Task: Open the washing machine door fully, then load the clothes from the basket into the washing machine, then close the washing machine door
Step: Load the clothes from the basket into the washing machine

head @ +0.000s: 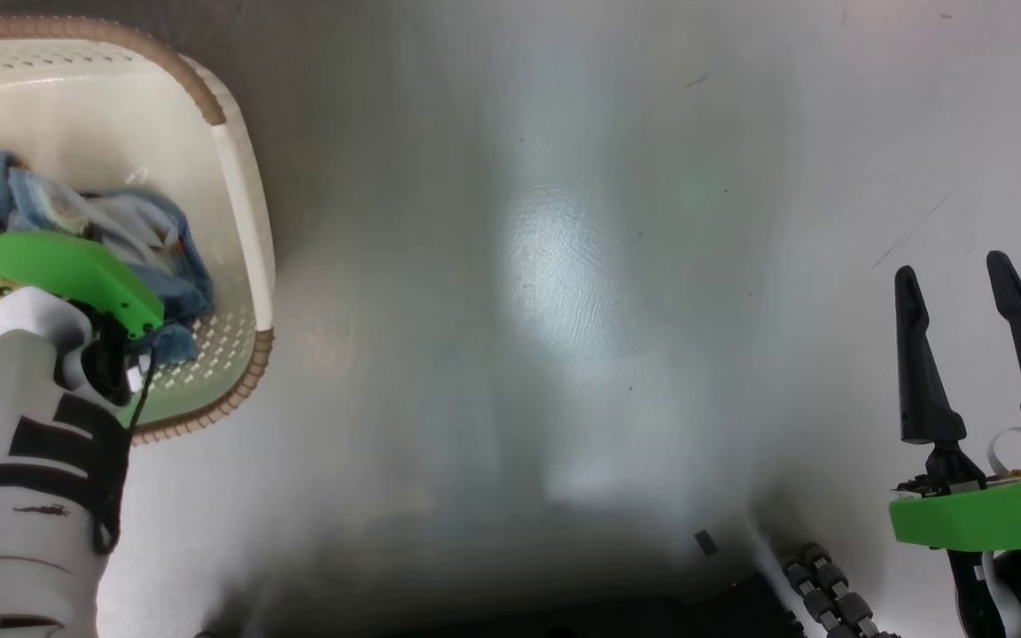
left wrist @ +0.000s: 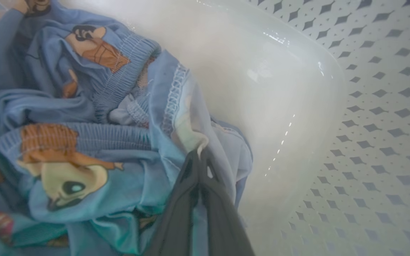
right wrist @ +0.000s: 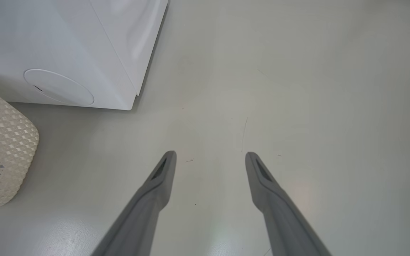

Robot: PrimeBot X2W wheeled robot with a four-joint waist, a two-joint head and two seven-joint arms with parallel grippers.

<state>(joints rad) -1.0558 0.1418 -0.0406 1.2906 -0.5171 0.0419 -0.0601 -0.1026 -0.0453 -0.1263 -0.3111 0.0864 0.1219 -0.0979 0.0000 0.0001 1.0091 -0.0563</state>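
The cream basket [head: 240, 186] with a brown rim stands on the floor at the upper left of the head view, holding light-blue clothes [head: 151, 244]. My left arm reaches down into it. In the left wrist view my left gripper [left wrist: 199, 156] is shut on a fold of the light-blue clothes [left wrist: 176, 117] printed with orange-brown figures, beside the basket's perforated wall [left wrist: 368, 124]. My right gripper [head: 962, 283] hangs open over bare floor at the lower right, nothing between its fingers [right wrist: 162, 170]. The washing machine [right wrist: 66, 46] shows its white lower corner and round filter cover [right wrist: 59, 87]. Its door is out of view.
The basket's outer wall [right wrist: 2, 160] stands just in front of the machine in the right wrist view. Pale grey floor [head: 608, 310] spreads between the basket and my right arm. A dark part of my base [head: 821, 594] lies at the bottom edge.
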